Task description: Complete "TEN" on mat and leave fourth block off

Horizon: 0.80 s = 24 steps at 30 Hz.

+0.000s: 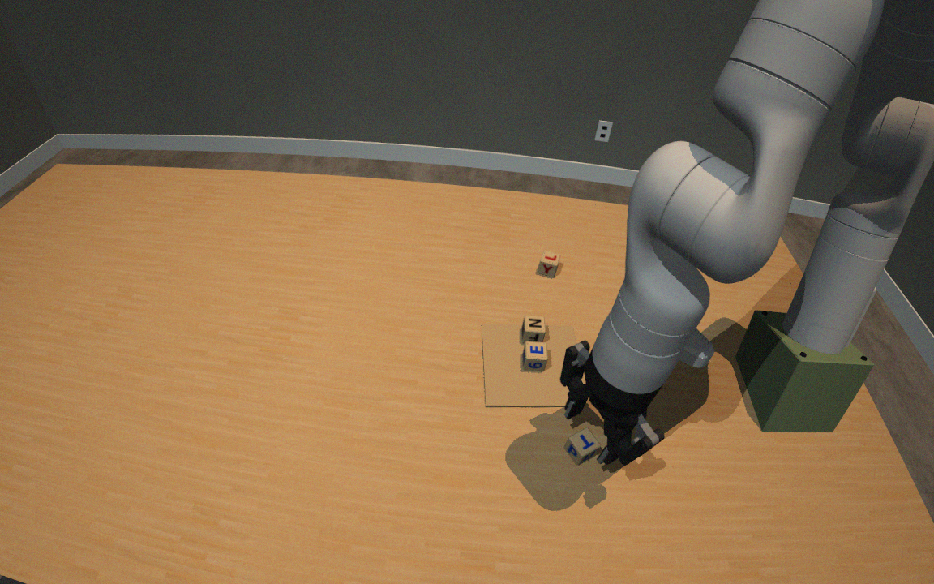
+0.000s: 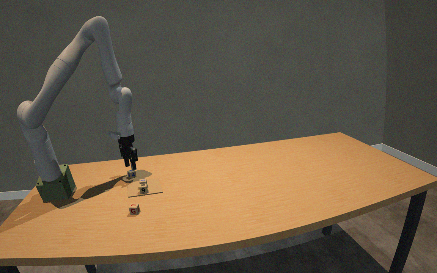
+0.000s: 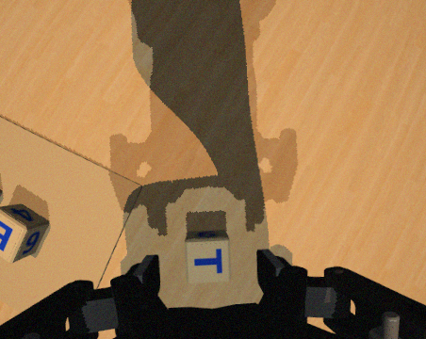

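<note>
The T block [image 1: 583, 444] [image 2: 131, 174] [image 3: 207, 258] lies on the bare table just off the mat's near corner, with a blue T on top. My gripper [image 1: 591, 434] [image 2: 132, 165] [image 3: 208, 267] is open and points straight down just above it. Its fingers stand on either side of the block with a gap on each side. The tan mat [image 1: 507, 392] [image 2: 155, 187] [image 3: 50, 195] lies flat. On it the E block [image 1: 536, 355] [image 2: 142, 182] [image 3: 12, 235] and the N block [image 1: 533, 328] [image 2: 143, 189] sit side by side.
A fourth block [image 1: 549, 264] [image 2: 134, 209] with a red L on top lies on the table beyond the N block, off the mat. The arm's green base [image 1: 797, 384] [image 2: 55, 185] stands at the table's edge near the mat.
</note>
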### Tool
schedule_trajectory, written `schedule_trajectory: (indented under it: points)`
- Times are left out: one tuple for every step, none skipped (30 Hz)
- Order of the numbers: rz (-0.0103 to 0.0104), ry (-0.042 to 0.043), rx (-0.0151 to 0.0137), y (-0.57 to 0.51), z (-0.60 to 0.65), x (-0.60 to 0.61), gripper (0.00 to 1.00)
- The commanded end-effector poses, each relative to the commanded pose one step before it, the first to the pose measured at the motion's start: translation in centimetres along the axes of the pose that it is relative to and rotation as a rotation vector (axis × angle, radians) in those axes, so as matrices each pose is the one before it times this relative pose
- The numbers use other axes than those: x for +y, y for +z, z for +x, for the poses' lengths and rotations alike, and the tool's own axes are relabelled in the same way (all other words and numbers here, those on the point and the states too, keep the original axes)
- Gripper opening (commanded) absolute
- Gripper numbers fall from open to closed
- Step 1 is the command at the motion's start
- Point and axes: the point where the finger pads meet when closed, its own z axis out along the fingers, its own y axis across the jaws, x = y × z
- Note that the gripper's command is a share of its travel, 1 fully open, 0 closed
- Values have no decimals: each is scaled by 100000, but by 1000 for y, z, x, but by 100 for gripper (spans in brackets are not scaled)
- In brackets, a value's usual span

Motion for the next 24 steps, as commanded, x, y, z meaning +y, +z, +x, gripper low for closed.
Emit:
schedule_trajectory:
  points:
    - [-23, -4, -158, -58, -56, 9, 67]
    - [0, 0, 0, 0, 0, 0, 67]
    - [0, 0, 0, 0, 0, 0, 67]
    - [0, 0, 0, 0, 0, 0, 67]
    - [0, 0, 0, 0, 0, 0, 67]
    - [0, 0, 0, 0, 0, 0, 67]
    - [0, 0, 0, 0, 0, 0, 67]
    - [0, 0, 0, 0, 0, 0, 67]
    - [0, 0, 0, 0, 0, 0, 67]
    - [0, 0, 0, 0, 0, 0, 67]
    - [0, 0, 0, 0, 0, 0, 67]
    - [0, 0, 0, 0, 0, 0, 67]
    - [0, 0, 0, 0, 0, 0, 67]
    - [0, 0, 0, 0, 0, 0, 67]
    - [0, 0, 0, 0, 0, 0, 67]
    - [0, 0, 0, 0, 0, 0, 67]
    - [0, 0, 0, 0, 0, 0, 67]
    - [0, 0, 0, 0, 0, 0, 67]
    - [0, 0, 0, 1, 0, 0, 67]
    - [0, 0, 0, 8, 0, 0, 67]
    - [0, 0, 0, 21, 0, 0, 67]
    - [0, 0, 0, 38, 0, 0, 67]
    - [0, 0, 0, 58, 0, 0, 67]
    - [0, 0, 0, 80, 0, 0, 67]
